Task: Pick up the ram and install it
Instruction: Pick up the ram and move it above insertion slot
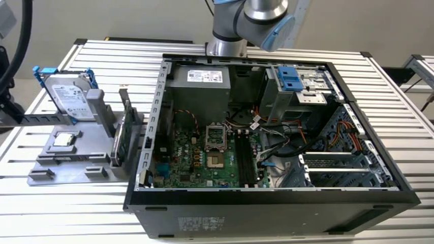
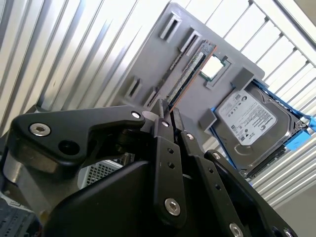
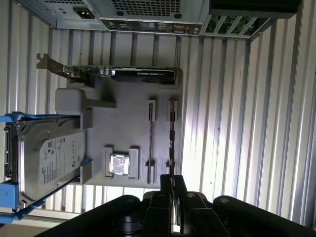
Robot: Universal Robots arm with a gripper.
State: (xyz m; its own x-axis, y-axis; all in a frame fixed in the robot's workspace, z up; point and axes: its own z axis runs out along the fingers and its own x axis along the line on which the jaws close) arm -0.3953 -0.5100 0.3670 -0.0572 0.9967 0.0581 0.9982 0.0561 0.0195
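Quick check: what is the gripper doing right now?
Gripper: fingers look shut, holding the ram above the grey tray.

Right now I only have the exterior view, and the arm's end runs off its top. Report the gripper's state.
Observer: In the first wrist view the gripper is shut and holds the ram.
Operator: Locate the ram for me.
Observer: The ram is in the gripper's fingers, clear of the gray tray.
Operator: Give me the line-up.
Observer: In the first wrist view the ram runs straight out from the gripper's tip, so the two are in line, though the gripper is apart from the tray.
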